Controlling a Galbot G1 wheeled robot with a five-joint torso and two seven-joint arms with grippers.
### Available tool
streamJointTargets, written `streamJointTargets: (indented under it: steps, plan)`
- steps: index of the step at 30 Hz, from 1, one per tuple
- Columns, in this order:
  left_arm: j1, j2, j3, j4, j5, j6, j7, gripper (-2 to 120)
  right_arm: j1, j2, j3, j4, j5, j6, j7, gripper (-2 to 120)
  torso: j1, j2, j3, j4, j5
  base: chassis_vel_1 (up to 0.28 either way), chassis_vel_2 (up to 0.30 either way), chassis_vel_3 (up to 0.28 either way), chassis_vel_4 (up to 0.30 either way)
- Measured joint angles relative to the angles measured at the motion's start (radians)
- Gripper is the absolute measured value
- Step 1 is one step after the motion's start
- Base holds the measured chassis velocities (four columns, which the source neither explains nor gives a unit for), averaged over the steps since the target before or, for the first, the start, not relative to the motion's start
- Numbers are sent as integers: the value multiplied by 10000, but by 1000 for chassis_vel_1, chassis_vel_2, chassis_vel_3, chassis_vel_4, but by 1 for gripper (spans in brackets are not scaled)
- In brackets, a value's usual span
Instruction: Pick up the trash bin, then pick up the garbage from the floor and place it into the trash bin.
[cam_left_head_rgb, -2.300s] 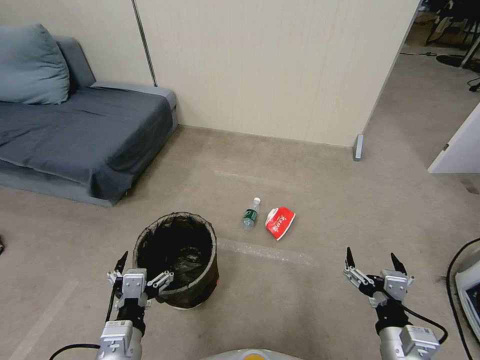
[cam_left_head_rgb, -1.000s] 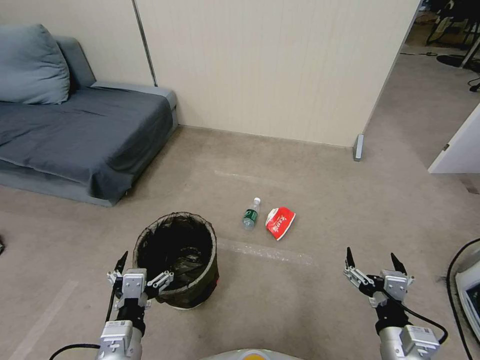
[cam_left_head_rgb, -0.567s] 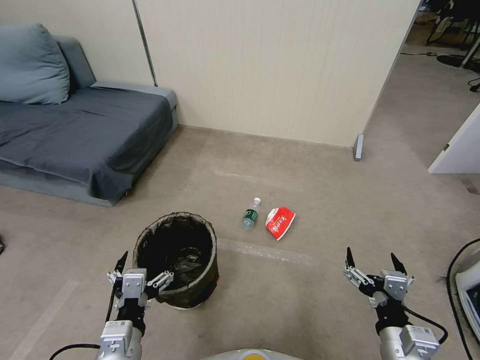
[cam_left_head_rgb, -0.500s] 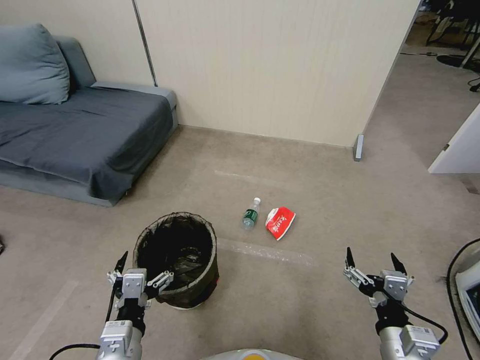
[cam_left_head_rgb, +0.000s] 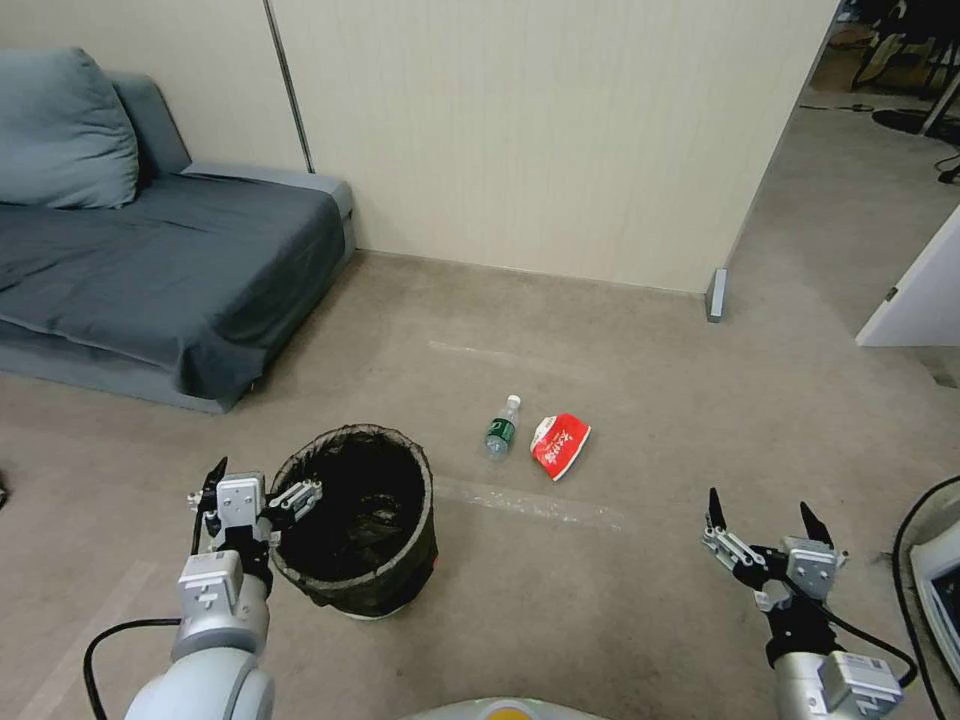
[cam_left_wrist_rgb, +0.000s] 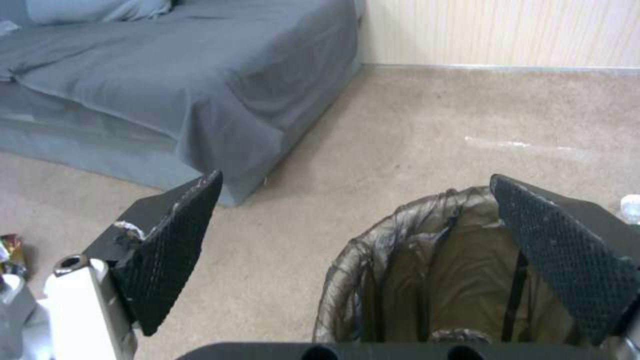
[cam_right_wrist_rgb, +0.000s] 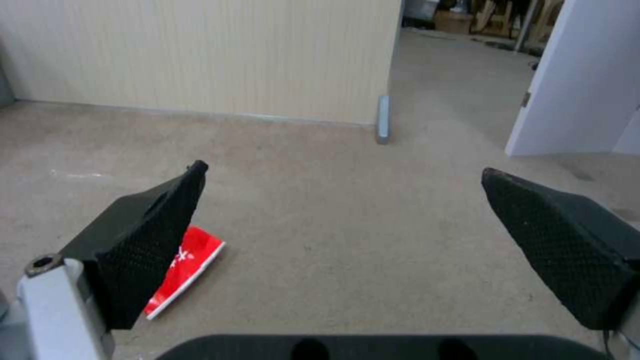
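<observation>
The trash bin (cam_left_head_rgb: 358, 532) is seen standing upright on the floor (cam_left_head_rgb: 620, 580), a small round bin whose rim and upper wall are wrapped in a dark bag liner, its mouth open. Two pieces of garbage are found lying on the floor beyond it: a small clear bottle (cam_left_head_rgb: 502, 427) with a green label, on its side, and just beside it a flattened red-and-white snack packet (cam_left_head_rgb: 560, 444).

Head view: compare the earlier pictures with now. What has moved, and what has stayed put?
The left gripper has moved forward and outward to the trash bin rim, open, straddling its left edge. The right gripper shifted slightly outward, open. Trash bin, bottle and red packet stayed put; nothing is grasped.
</observation>
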Motion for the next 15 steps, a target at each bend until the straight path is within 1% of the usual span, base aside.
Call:
streamJointTargets:
  steps: [1, 2, 3, 4, 5, 6, 7, 15]
  plan:
    - [0, 0, 0, 0, 0, 0, 0, 100, 0, 0, 0, 0, 0, 0, 0, 100, 0, 0, 0, 0, 0, 0, 0, 0, 0]
    - [-42, 22, -6, -6, -32, 224, -1, 100, 0, 1, 0, 1, -1, 1, -3, 100, 0, 0, 0, 0, -1, 0, 0, 0, 0]
    - [-100, 95, -58, -88, -103, 825, -13, 100, -6, 1, 0, 0, -6, 2, -10, 100, 0, 0, 0, -1, -1, 0, 0, 0, 0]
    - [-130, 134, -82, -141, -140, 1121, -19, 100, -8, 0, 0, 0, -13, 3, -14, 100, 0, 0, 0, 0, 0, 0, 0, 0, 0]
    - [-130, 134, -82, -141, -140, 1121, -19, 100, -8, 0, 0, 0, -13, 3, -14, 100, 0, 0, 0, 0, 0, 0, 0, 0, 0]
    - [-165, 188, -120, -197, -198, 1543, -32, 100, -16, -3, -3, 0, -22, 3, -21, 100, 0, 0, 0, -1, 0, 0, 0, 0, 0]
    - [-174, 211, -132, -224, -218, 1729, -37, 100, -26, -12, -11, 1, -27, 3, -24, 100, 1, -1, 0, 0, -1, 0, 0, 0, 0]
    - [-213, 259, -145, -234, -307, 1941, -63, 100, -71, -79, -36, 2, -49, 8, -33, 100, 0, 0, 0, 1, 0, 0, 0, 0, 0]
